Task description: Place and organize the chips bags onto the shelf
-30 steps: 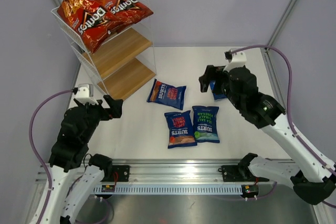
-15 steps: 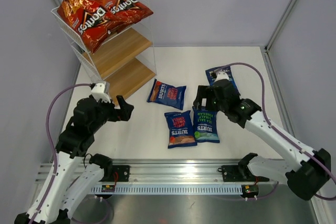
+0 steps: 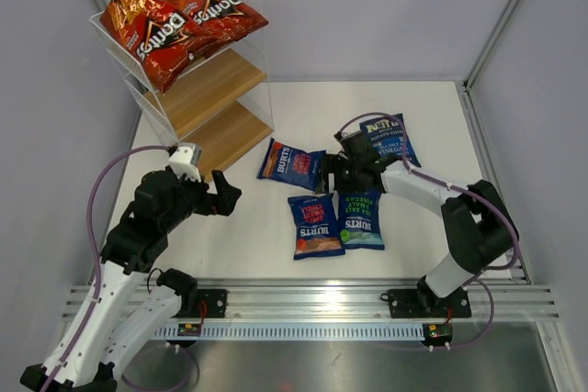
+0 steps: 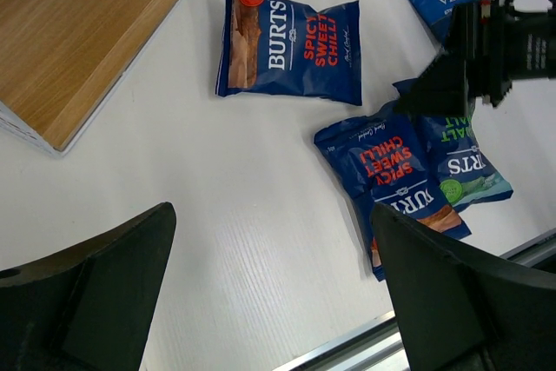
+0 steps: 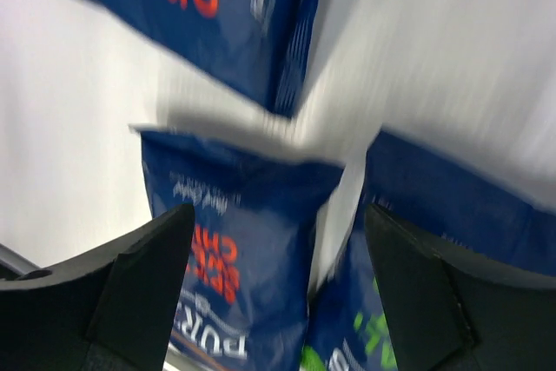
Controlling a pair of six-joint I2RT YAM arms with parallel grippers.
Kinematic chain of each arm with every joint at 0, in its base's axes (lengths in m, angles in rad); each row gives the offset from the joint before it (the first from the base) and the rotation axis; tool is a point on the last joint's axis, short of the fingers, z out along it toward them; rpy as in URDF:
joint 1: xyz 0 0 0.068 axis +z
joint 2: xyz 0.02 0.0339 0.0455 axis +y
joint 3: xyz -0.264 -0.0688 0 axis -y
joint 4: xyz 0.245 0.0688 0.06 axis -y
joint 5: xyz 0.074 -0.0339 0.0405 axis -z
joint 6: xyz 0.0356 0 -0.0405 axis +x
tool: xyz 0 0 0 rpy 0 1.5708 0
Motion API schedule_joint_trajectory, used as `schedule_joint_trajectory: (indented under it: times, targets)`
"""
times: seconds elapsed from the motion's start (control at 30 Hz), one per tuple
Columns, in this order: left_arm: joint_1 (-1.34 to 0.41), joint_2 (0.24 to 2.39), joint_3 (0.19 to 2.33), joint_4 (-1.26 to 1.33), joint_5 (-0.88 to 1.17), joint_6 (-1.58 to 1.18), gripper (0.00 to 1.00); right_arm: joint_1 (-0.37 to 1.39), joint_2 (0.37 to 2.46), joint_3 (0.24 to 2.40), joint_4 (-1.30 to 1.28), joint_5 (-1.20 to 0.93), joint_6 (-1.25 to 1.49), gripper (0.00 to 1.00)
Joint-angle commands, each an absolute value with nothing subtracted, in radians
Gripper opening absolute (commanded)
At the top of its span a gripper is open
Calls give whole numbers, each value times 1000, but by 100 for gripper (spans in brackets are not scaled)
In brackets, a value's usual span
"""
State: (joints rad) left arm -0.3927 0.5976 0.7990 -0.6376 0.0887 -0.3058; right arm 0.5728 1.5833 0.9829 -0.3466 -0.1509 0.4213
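Observation:
The shelf [image 3: 209,89] stands at the back left, with two red Doritos bags [image 3: 152,32] [image 3: 213,5] on its top tier. Four dark blue bags lie flat on the table: a Burts chilli bag [image 3: 292,164], a second Burts chilli bag [image 3: 315,225], a green-lettered Burts bag [image 3: 360,218] and the Kettle bag [image 3: 388,138]. My right gripper [image 3: 338,172] is open and empty, low over the top edges of the two front Burts bags [image 5: 234,241] [image 5: 434,206]; that view is blurred. My left gripper [image 3: 225,197] is open and empty over bare table, left of the bags [image 4: 291,38] [image 4: 395,184].
The shelf's lowest wooden board [image 4: 78,32] lies just ahead and left of my left gripper. The right arm [image 4: 486,41] shows at the right of the left wrist view. A metal rail [image 3: 303,305] runs along the table's near edge. Grey walls enclose the back and sides.
The right arm has swung left and down, from over the Kettle bag to the front Burts bags, uncovering the Kettle bag. The left gripper has moved right towards the bags.

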Motion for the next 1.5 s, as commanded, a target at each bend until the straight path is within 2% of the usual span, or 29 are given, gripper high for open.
schedule_joint_trajectory:
  times: [0.0,0.17,0.4,0.53,0.9,1.0,1.13,1.17,1.27,1.47]
  targets:
    - [-400,598,796,-614,124,-288,99,494,1644,1048,-111,-215,405,86]
    - [-411,600,793,-612,124,-287,99,454,1784,1129,-35,-298,330,83]
    - [-413,607,795,-614,130,-285,99,417,1968,1252,23,-396,380,84]
    - [-413,606,795,-614,130,-284,99,417,2017,1253,61,-443,420,84]
    - [-414,609,795,-614,137,-284,99,416,2083,1131,291,-583,595,76]
    - [-414,607,795,-612,140,-282,99,417,2106,1101,324,-560,638,70]
    - [-414,607,795,-612,144,-282,99,416,2103,1046,383,-523,670,52]
    - [-414,609,793,-612,144,-282,99,417,2099,1036,429,-520,678,42]
    - [-414,609,795,-611,143,-282,99,417,2086,1016,506,-525,706,28]
    - [-414,606,798,-612,133,-282,99,417,2008,1002,578,-517,796,16]
